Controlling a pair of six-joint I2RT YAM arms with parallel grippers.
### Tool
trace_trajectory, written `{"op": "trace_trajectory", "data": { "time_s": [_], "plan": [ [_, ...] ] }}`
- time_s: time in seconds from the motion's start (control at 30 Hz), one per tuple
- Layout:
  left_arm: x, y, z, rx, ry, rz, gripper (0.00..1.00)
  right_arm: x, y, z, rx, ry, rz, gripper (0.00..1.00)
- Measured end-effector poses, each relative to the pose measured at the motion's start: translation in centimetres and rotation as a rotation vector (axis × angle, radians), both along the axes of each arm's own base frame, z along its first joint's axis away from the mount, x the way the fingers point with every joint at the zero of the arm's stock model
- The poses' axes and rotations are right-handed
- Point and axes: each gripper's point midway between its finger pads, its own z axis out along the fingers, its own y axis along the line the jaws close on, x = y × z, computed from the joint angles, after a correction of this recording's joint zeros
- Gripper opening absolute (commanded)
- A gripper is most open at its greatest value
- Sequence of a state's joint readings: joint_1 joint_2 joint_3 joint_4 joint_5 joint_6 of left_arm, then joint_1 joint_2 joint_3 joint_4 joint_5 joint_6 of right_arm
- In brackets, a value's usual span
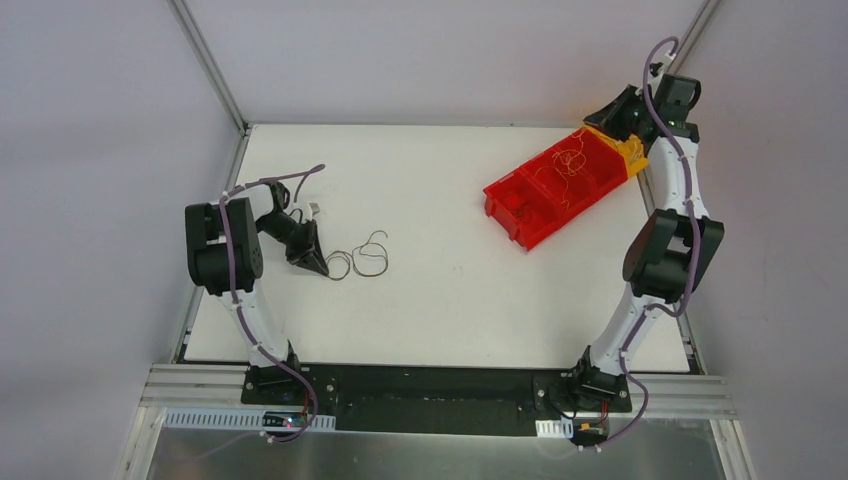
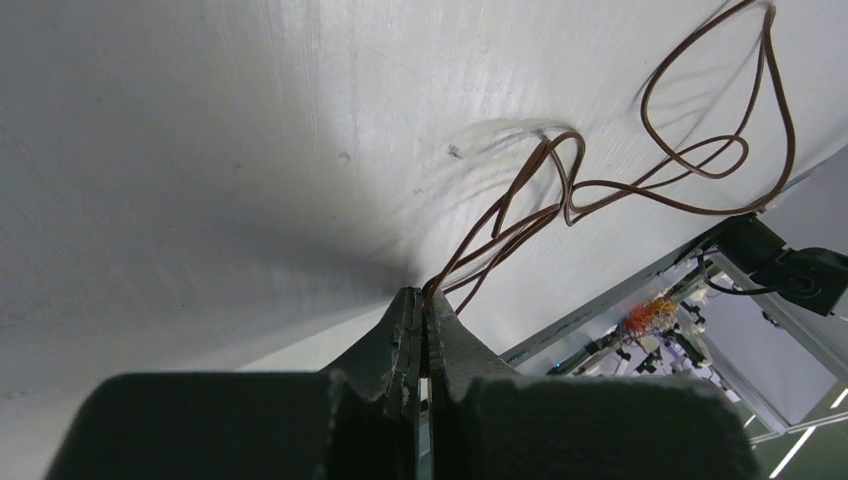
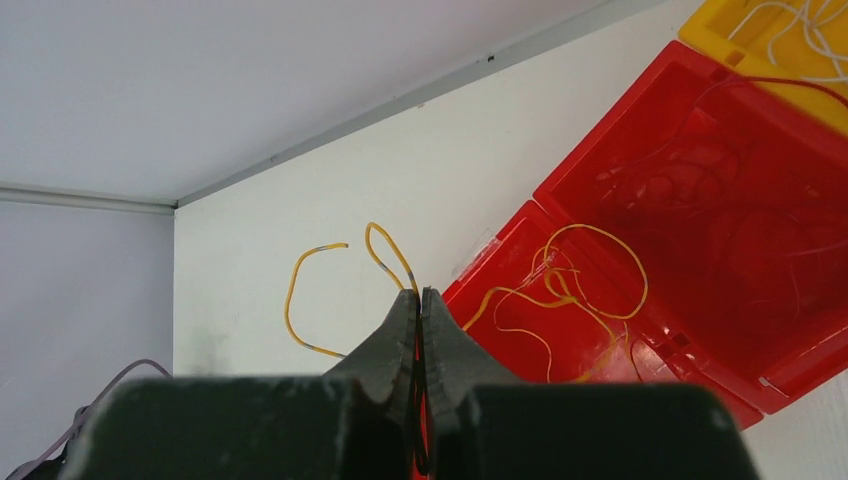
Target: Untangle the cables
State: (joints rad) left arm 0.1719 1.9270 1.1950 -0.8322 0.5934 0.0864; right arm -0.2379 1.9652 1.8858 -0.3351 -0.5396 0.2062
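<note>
While the left pincer pinches one brown cable, the right pincer pinches one yellow cable.

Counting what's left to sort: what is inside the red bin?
The red bin holds yellow wire loops in one compartment and fine reddish wires in the larger next one. Anything beneath them, or red-on-red, cannot be made out.

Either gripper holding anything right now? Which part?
Left gripper pinches the brown wire where its strands bunch at one end. Right gripper pinches a yellow wire beside a small loop.
</note>
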Motion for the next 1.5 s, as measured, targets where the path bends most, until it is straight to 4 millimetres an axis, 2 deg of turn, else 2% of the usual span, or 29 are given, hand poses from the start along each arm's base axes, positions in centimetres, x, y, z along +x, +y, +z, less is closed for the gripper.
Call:
{"op": "trace_trajectory", "data": {
  "time_s": [0.1, 0.2, 0.37, 0.43, 0.57, 0.67, 0.73, 0.93, 1.07, 1.17, 1.23, 1.37, 1.43, 1.5],
  "plan": [
    [0.1, 0.0, -0.4, -0.001, 0.019, 0.009, 0.00, -0.2, 0.5, -1.5, -0.010, 0.022, 0.016, 0.00],
    [0.5, 0.0, -0.4, -0.001, 0.021, 0.017, 0.00, 0.0, 0.4, -4.2, -0.032, 0.058, 0.023, 0.00],
    [1.2, 0.1, -0.4, 0.001, 0.015, 0.021, 0.00, 0.6, 0.8, -11.3, -0.114, 0.146, 0.057, 0.00],
    [1.3, 0.2, -0.4, 0.002, 0.015, 0.020, 0.00, 0.3, 1.9, -14.1, -0.164, 0.180, 0.100, 0.00],
    [1.4, 0.3, -0.4, 0.010, 0.013, 0.019, 0.00, -1.3, 4.6, -18.4, -0.303, 0.229, 0.194, 0.00],
    [1.4, 0.4, -0.4, 0.015, 0.016, 0.019, 0.00, -1.5, 5.7, -19.8, -0.410, 0.227, 0.228, 0.03],
    [1.3, 0.4, -0.4, 0.017, 0.017, 0.018, 0.00, -1.2, 6.0, -20.1, -0.470, 0.217, 0.237, 0.18],
    [1.4, 0.3, -0.3, 0.013, 0.010, 0.006, 0.00, -1.3, 5.0, -20.3, -0.526, 0.227, 0.230, 0.37],
    [1.3, -1.3, 0.1, -0.021, -0.002, -0.037, 0.00, -2.5, 4.2, -19.5, -0.525, 0.261, 0.230, 0.58],
    [1.3, -4.0, 0.5, -0.051, -0.018, -0.109, 0.00, -3.6, 3.4, -16.7, -0.531, 0.252, 0.228, 0.75],
    [1.4, -6.5, 1.1, -0.070, -0.038, -0.178, 0.00, -4.3, 2.8, -13.7, -0.541, 0.216, 0.217, 0.83],
    [2.2, -12.1, 2.9, -0.146, -0.110, -0.279, 0.00, -6.5, 2.2, -6.1, -0.575, 0.086, 0.210, 0.92],
    [2.3, -14.6, 3.8, -0.203, -0.129, -0.295, 0.00, -8.5, 2.9, -2.2, -0.578, 0.014, 0.231, 0.93],
    [2.3, -16.4, 4.6, -0.259, -0.130, -0.287, 0.00, -10.7, 5.2, 0.7, -0.556, -0.047, 0.289, 0.94]
  ]
}}
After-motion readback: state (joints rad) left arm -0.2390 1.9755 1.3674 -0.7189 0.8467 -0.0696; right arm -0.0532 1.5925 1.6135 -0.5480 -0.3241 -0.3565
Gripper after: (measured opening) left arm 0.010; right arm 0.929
